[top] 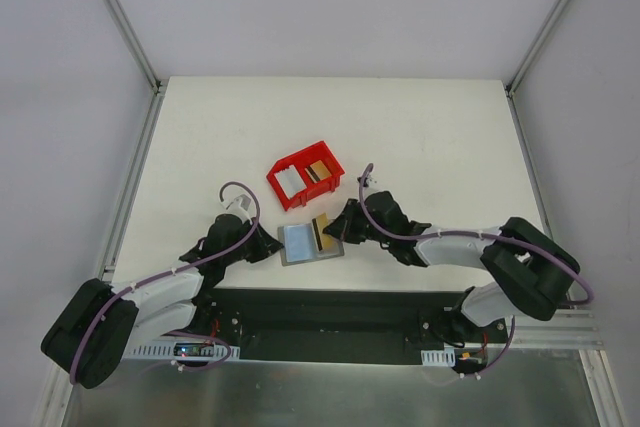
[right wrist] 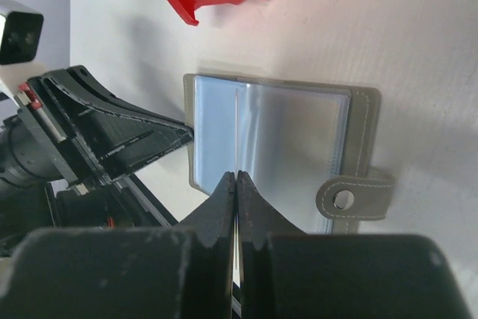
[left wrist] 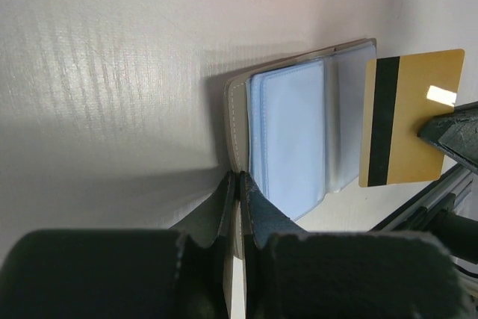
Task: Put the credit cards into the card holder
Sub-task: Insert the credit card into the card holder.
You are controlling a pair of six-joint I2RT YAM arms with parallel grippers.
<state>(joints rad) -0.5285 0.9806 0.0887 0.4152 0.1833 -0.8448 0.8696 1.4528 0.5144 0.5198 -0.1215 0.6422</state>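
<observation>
1. the left arm point(top: 170, 287) and right arm point(top: 460, 242) stretch low over the white tabletop point(top: 430, 137), reaching inward.
2. the left jaws are clamped on the stitched grey edge of the holder point(left wrist: 287, 132), which lies open and flat.
3. the right jaws pinch a gold card point(left wrist: 411, 117) with a black stripe over the holder's glossy clear sleeves.
4. just beyond, a red plastic bin point(top: 300, 162) holds a white card point(top: 289, 182).

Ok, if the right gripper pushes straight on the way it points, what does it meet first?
Likely the open card holder: the gold card in the right gripper would touch its clear sleeves first, though depth is unclear.
</observation>
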